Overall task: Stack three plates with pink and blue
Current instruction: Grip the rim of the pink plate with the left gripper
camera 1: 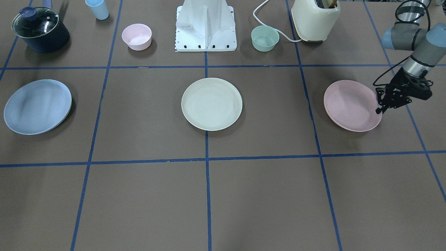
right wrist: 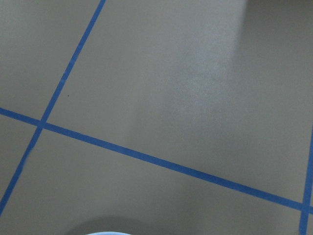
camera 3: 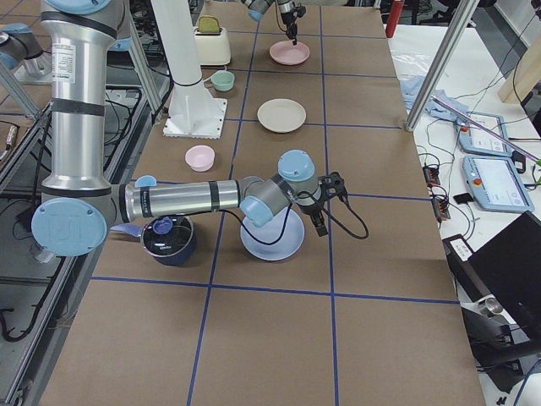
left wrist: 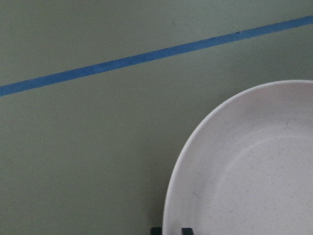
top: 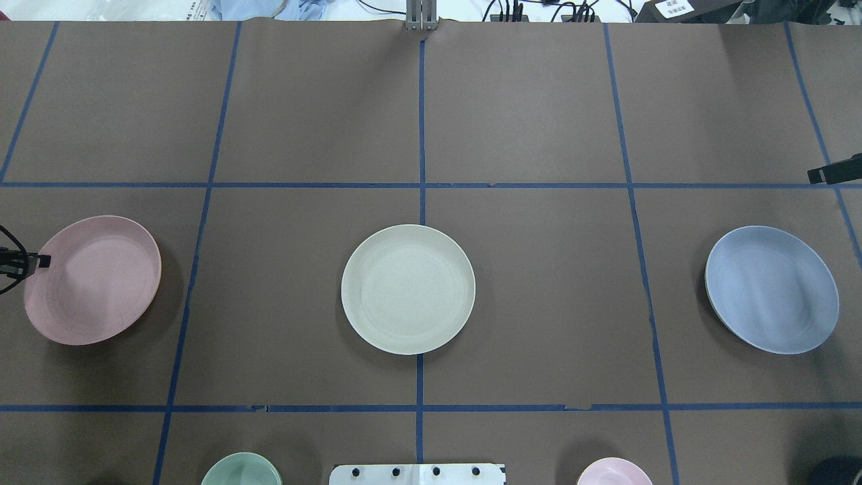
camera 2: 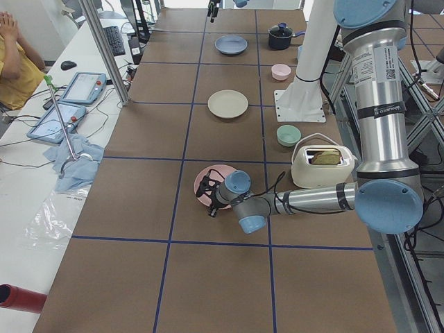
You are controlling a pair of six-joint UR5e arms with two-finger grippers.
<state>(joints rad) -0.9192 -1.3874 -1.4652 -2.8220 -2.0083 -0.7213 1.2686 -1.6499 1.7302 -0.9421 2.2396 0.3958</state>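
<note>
The three plates lie in a row across the table. The pink plate (camera 1: 350,104) (top: 94,279) is on my left, the cream plate (camera 1: 212,104) (top: 407,289) in the middle and the blue plate (camera 1: 36,106) (top: 771,289) on my right. My left gripper (camera 1: 379,109) (top: 37,261) is at the pink plate's outer rim. In the left wrist view its two fingertips (left wrist: 156,230) stand close together on either side of that rim (left wrist: 176,196). My right gripper (top: 832,174) (camera 3: 325,203) hovers beyond the blue plate's far edge, and it is open.
Along the robot's side of the table stand a lidded dark pot (camera 1: 40,29), a light blue cup (camera 1: 97,8), a small pink bowl (camera 1: 136,36), the robot base (camera 1: 205,26), a mint bowl (camera 1: 264,38) and a cream toaster (camera 1: 315,19).
</note>
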